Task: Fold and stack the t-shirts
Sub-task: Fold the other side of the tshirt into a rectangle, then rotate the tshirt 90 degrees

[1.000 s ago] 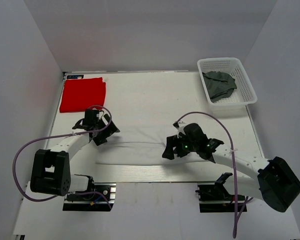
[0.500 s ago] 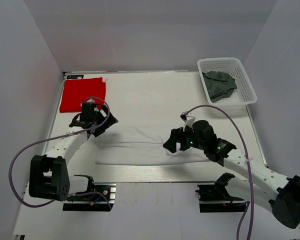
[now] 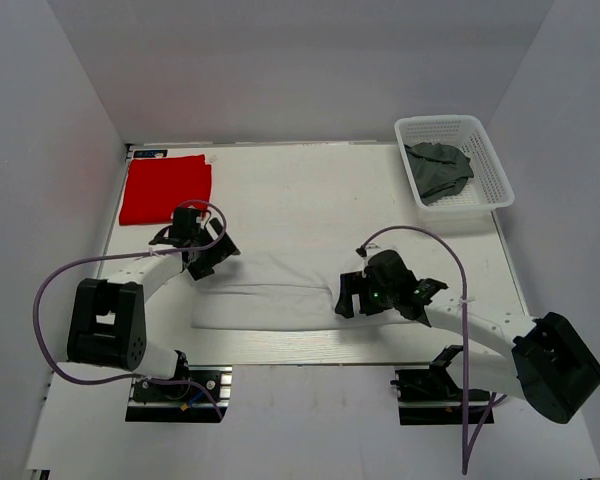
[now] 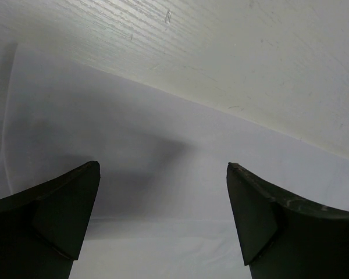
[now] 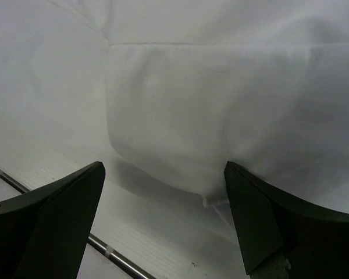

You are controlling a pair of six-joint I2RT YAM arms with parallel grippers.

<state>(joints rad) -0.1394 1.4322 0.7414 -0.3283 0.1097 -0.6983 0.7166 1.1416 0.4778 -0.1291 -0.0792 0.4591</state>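
The white t-shirt [image 3: 270, 300] lies folded into a long band across the table's near middle. My left gripper [image 3: 208, 262] is open and empty over its left end; the left wrist view shows white cloth [image 4: 163, 192] between the black fingertips [image 4: 64, 209]. My right gripper [image 3: 342, 297] is open and empty over the right part of the band; the right wrist view shows a folded cloth corner [image 5: 180, 145] between the fingers [image 5: 262, 215]. The red t-shirt [image 3: 165, 187] lies folded at the back left. The dark grey-green t-shirt [image 3: 438, 168] lies crumpled in the basket.
The white lattice basket [image 3: 496, 172] stands at the back right. The table's near edge with a metal rail [image 5: 104, 250] runs just below the white shirt. Grey walls enclose the left, back and right sides.
My right gripper has swung back down and left over the white shirt's right part. My left gripper has shifted slightly right and nearer, onto the shirt's left end. Both stay open.
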